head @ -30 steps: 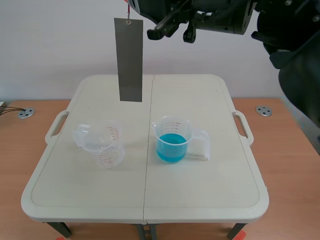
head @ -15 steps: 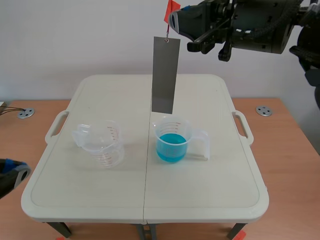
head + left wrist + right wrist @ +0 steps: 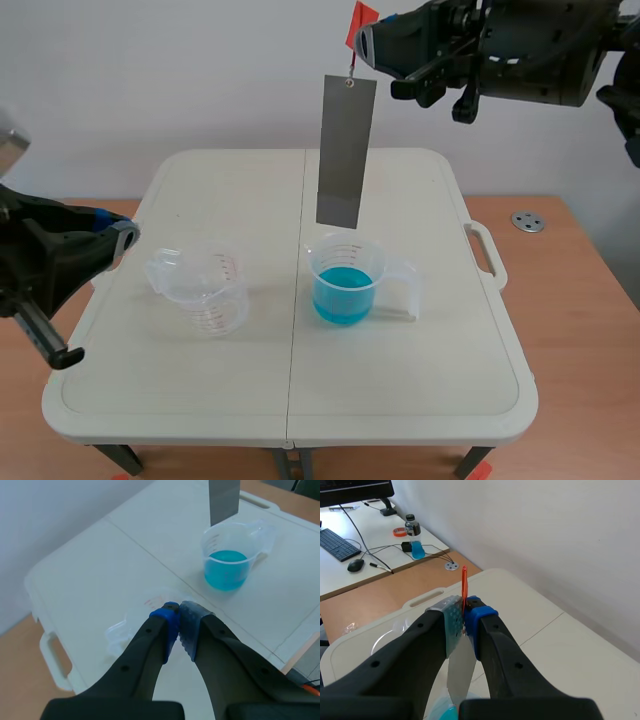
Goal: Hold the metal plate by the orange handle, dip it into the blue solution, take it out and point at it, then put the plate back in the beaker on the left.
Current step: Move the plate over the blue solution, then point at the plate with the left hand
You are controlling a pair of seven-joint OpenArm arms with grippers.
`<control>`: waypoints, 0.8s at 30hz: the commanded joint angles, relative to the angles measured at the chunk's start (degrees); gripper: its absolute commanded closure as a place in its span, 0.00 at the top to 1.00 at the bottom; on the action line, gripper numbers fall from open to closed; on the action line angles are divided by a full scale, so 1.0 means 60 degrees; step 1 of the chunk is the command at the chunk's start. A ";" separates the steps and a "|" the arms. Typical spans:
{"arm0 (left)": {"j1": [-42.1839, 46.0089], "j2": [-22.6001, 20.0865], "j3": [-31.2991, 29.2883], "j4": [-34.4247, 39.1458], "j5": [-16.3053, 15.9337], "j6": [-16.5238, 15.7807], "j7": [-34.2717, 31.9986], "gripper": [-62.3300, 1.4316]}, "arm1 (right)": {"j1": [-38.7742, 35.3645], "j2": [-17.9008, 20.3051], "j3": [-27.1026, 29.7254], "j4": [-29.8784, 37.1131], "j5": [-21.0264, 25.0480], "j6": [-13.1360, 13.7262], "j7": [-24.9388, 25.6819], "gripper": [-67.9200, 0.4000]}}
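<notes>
Nearest you, your left gripper has come into view on the empty-beaker side of the blue beaker. Its pads are pressed together with nothing between them. It hovers to the left of the empty beaker, which stands on the table well apart from the blue one.

The blue solution lies flat and undisturbed. In the last second the metal plate has swung across from behind the empty beaker and now hangs directly over the blue beaker's mouth. Its lower edge is just above the rim and not yet wet, so the carry looks done and a straight lowering should be your dip.

The plate's long axis is near vertical with a slight lean. Its free end points down at the blue beaker and the holed end is up.

Farthest and highest above the blue beaker, your right gripper is clamped on the orange handle.
</notes>
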 commanded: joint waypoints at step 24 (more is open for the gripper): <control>-0.4983 0.2244 0.3563 -0.3461 0.1974 -0.0976 0.0288 0.06 | 0.0189 0.0106 0.0415 0.0197 0.0667 0.0073 -0.0466 0.02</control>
